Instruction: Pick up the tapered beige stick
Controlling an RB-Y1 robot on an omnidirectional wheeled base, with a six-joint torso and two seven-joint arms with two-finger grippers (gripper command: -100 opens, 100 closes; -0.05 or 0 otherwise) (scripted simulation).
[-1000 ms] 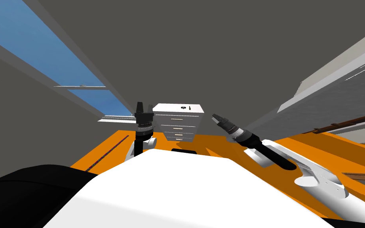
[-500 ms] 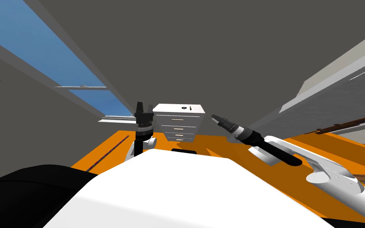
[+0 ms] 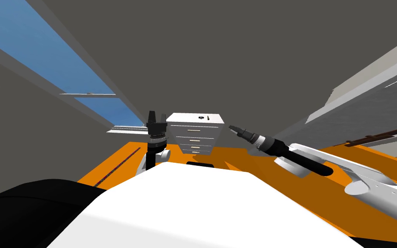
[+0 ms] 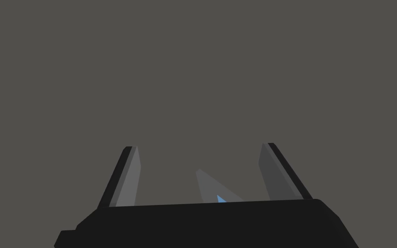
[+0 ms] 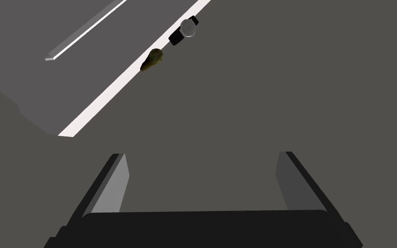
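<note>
The right gripper (image 3: 232, 127) was seen wide open and empty, right of centre frame beside a white chest of drawers (image 3: 193, 133). A thin tapered stick (image 3: 207, 117), rendered dark, lay on its top at centre. The left gripper (image 3: 157, 114) stood upright, likewise open and empty.

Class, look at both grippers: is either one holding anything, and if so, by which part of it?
Nothing is held. The left gripper and the right gripper both stand open and empty.
</note>
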